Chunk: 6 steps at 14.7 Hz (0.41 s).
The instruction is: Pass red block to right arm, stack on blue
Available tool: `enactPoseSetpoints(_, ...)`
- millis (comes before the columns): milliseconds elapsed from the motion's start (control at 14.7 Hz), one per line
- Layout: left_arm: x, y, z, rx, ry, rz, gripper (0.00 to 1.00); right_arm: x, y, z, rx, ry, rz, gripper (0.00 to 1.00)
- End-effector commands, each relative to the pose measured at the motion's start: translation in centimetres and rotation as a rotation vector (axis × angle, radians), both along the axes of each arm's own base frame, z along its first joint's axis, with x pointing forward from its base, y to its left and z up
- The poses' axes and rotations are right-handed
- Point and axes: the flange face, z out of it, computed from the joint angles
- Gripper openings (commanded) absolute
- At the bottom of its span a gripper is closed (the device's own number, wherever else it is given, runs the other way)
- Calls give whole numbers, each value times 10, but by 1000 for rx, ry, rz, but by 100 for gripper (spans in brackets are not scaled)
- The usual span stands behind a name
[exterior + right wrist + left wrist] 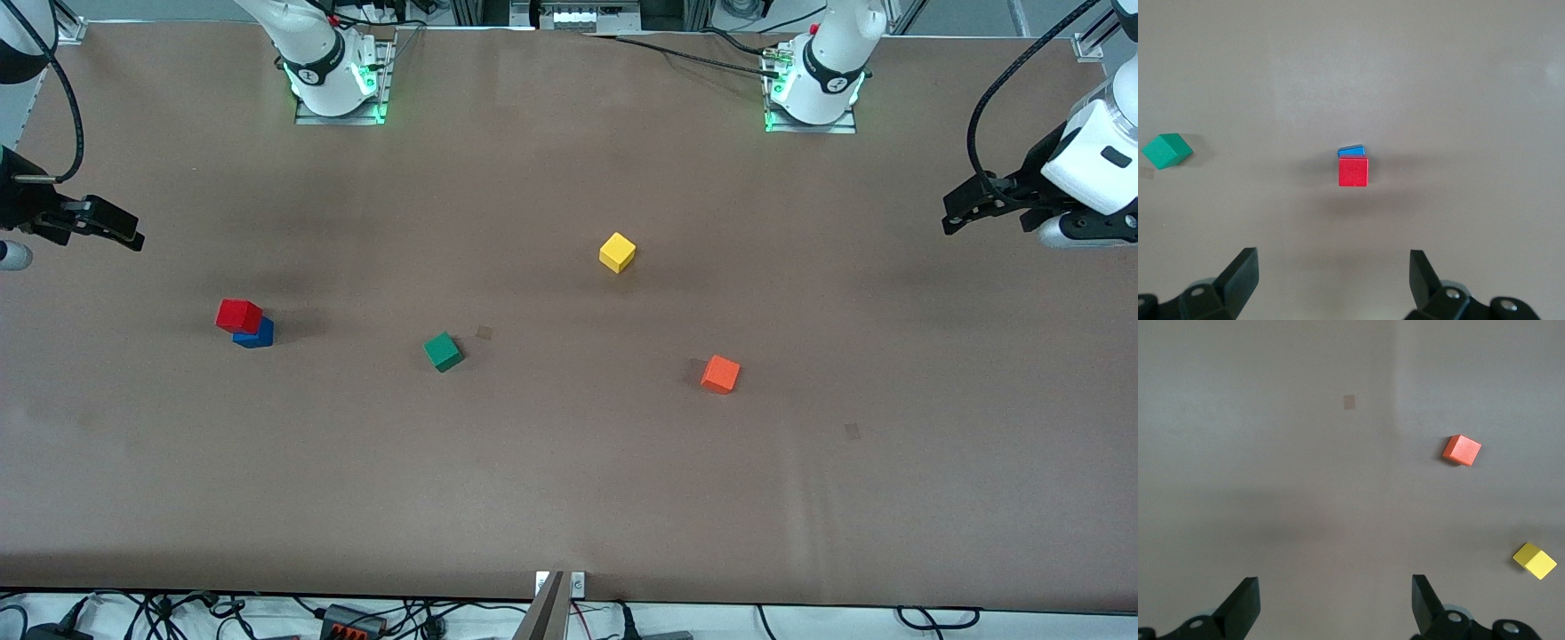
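Cubes sit scattered on the brown tabletop (569, 480). The small bright red cube (238, 316) rests on top of the small dark blue cube (256, 334), toward the right arm's end of the tabletop; in the right wrist view the red one (1353, 171) covers most of the blue one (1352, 151), leaving only an edge showing. The small green cube (443, 351) lies beside the stack, toward the middle of the tabletop. The small yellow cube (617, 252) lies farther from the front camera than the green one, and the small orange cube (720, 373) lies toward the left arm's end.

The right pincer (98, 222) hangs over the right arm's end of the tabletop, spread wide and holding nothing. The left pincer (978, 209) hangs over the left arm's end, also wide and empty, with the orange cube (1462, 449) and the yellow cube (1535, 561) in its wrist view.
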Motion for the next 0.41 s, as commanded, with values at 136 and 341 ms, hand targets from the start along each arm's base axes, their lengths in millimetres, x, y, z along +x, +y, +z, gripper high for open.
enactPoseSetpoints(136,3,0,5,6,8,-10,100,2,0,1,-16,2,14,100)
enactPoseSetpoints(341,2,0,4,6,16,-11,100,2,0,0,-15,3,14,100)
